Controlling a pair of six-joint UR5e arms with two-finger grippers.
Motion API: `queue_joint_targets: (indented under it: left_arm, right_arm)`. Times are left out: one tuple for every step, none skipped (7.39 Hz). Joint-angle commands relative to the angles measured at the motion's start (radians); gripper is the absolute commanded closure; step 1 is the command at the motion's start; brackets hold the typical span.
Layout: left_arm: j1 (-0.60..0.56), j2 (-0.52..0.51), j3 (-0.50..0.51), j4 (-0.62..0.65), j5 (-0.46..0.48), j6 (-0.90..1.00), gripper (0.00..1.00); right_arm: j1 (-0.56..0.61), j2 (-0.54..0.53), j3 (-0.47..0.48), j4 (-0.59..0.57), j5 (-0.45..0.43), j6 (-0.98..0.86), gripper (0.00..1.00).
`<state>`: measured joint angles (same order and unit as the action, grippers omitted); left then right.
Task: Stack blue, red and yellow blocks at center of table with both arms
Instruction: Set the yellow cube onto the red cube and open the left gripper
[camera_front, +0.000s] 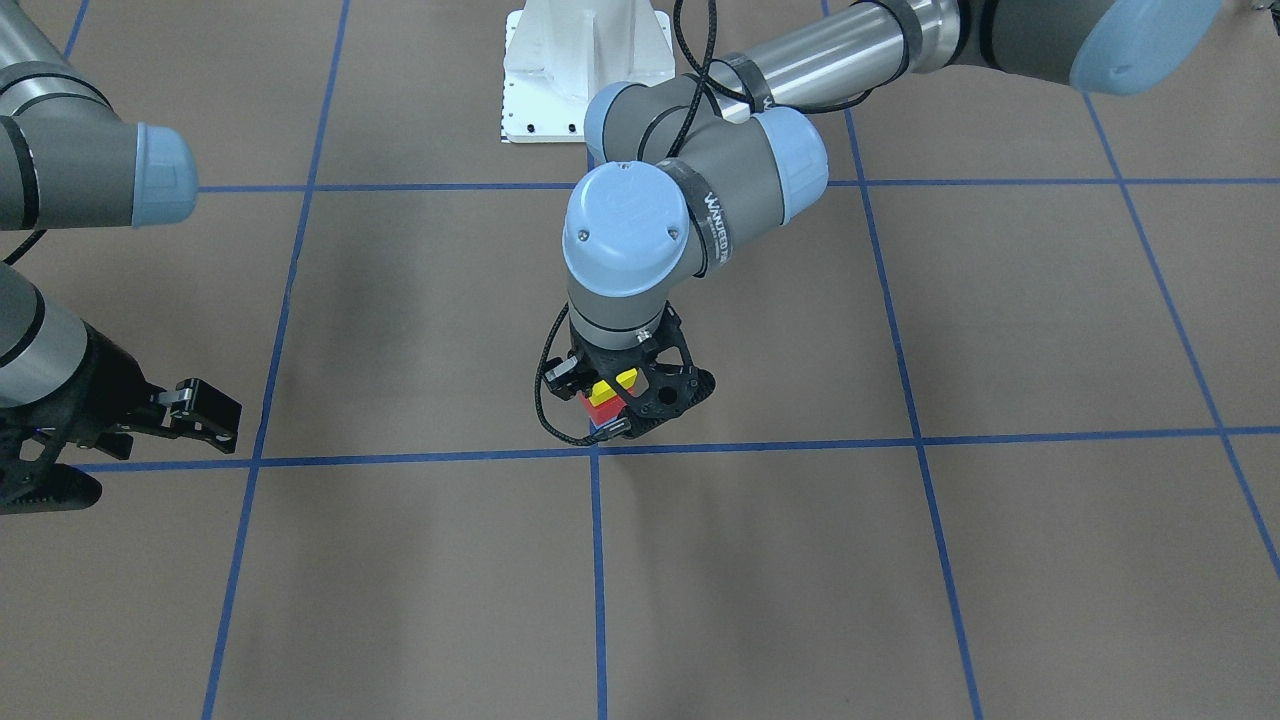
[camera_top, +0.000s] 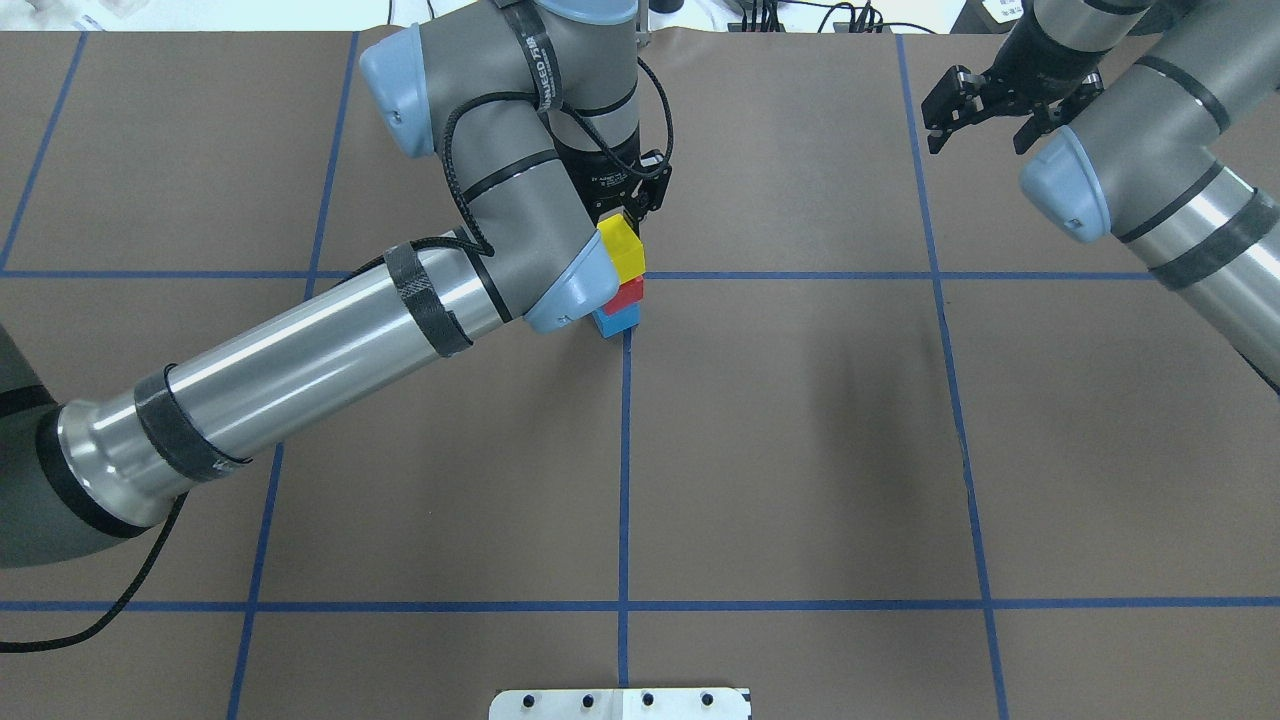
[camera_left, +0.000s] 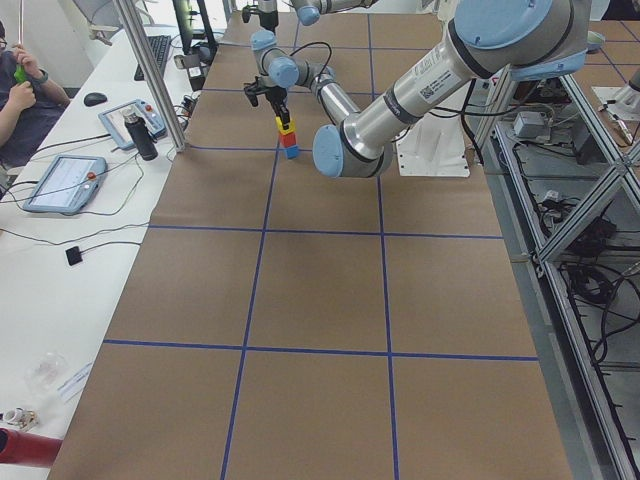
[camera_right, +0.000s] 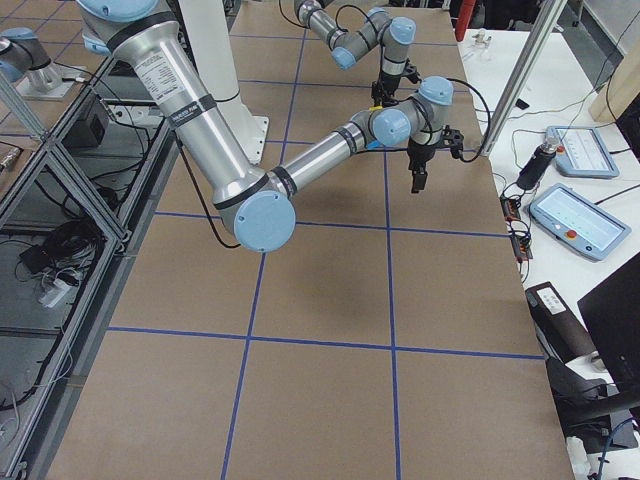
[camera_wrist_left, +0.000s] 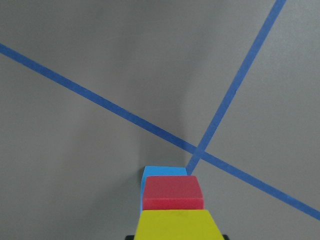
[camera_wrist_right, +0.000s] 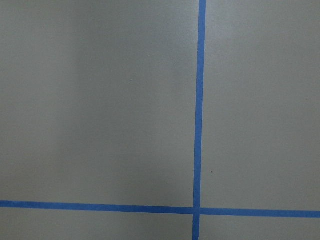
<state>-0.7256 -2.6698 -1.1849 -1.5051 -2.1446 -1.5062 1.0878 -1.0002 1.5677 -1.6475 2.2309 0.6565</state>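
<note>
Yellow block (camera_top: 622, 250), capping red block (camera_top: 630, 293) and blue block (camera_top: 618, 321) at the centre of the counter (camera_top: 800, 450), sits directly below left end effector (camera_front: 618, 392), grip indeterminate; right end effector (camera_top: 980, 135), splayed and empty, hangs well apart by the operators' edge.

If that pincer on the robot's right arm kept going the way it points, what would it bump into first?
Most likely just the table: the right pincer points down, and its camera shows only bare brown surface near a blue tape crossing.
</note>
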Motion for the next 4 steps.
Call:
queue_joint_targets:
  left_arm:
    - [0.000, 0.005, -0.001, 0.000, 0.017, -0.002, 0.59]
    - [0.000, 0.011, -0.008, -0.001, 0.025, -0.017, 0.37]
    - [0.000, 0.014, -0.018, 0.000, 0.037, -0.019, 0.35]
    - [0.000, 0.013, -0.019, 0.000, 0.037, -0.020, 0.35]
  right_arm:
    - [0.001, 0.000, 0.000, 0.000, 0.001, 0.000, 0.01]
    - [0.000, 0.000, 0.002, 0.000, 0.001, 0.000, 0.01]
    - [0.001, 0.000, 0.002, 0.000, 0.001, 0.000, 0.01]
    - [0.003, 0.000, 0.002, 0.000, 0.001, 0.000, 0.01]
